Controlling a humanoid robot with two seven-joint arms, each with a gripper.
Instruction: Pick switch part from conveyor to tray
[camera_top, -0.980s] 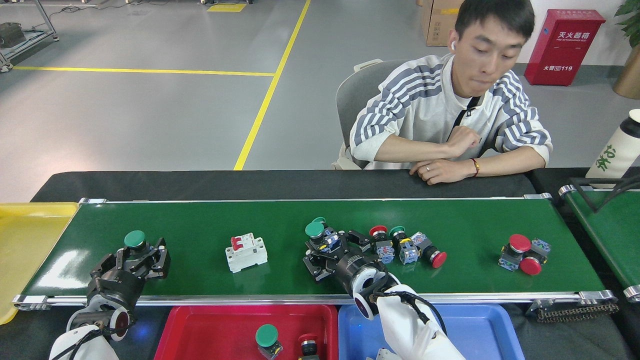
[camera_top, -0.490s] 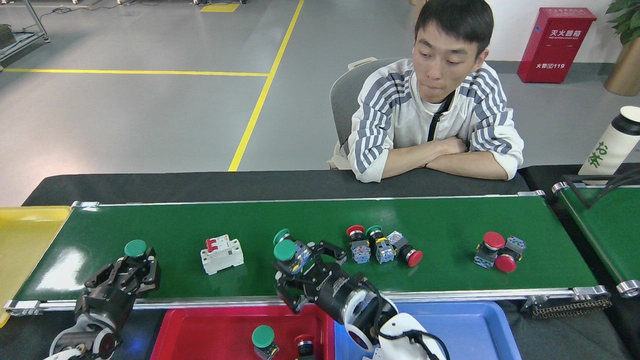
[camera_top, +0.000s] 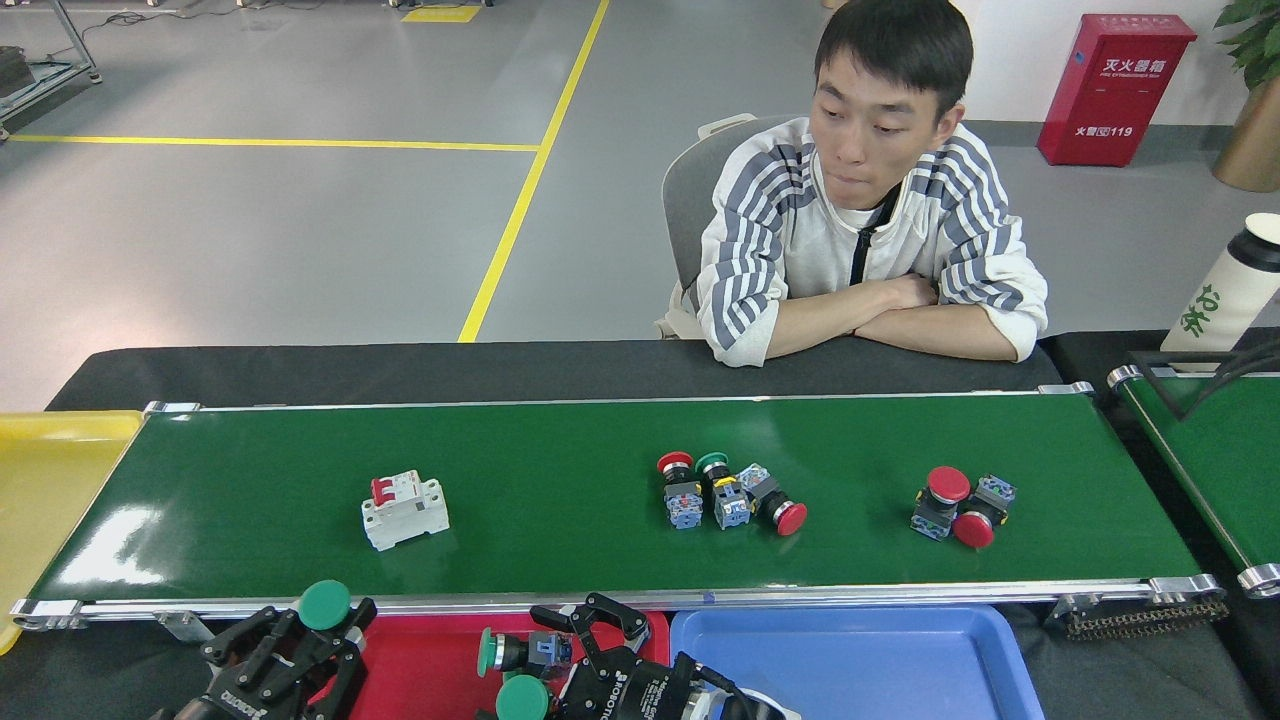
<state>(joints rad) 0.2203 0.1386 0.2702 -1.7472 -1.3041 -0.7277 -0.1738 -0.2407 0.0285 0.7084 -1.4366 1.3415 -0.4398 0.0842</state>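
— Where are the hands?
— Left hand (camera_top: 305, 640) grips a green-capped switch (camera_top: 324, 604) over the red tray (camera_top: 420, 660)'s left edge. Right hand (camera_top: 575, 650) is wide open above it, off the conveyor (camera_top: 560, 490).

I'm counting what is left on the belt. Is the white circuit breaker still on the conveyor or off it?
On it. The white circuit breaker rests on the conveyor, left of the button switches, with neither gripper near it.

Both my grippers sat low at the near edge.
Left gripper (camera_top: 318, 640) was clamped and right gripper (camera_top: 560, 655) was wide open.
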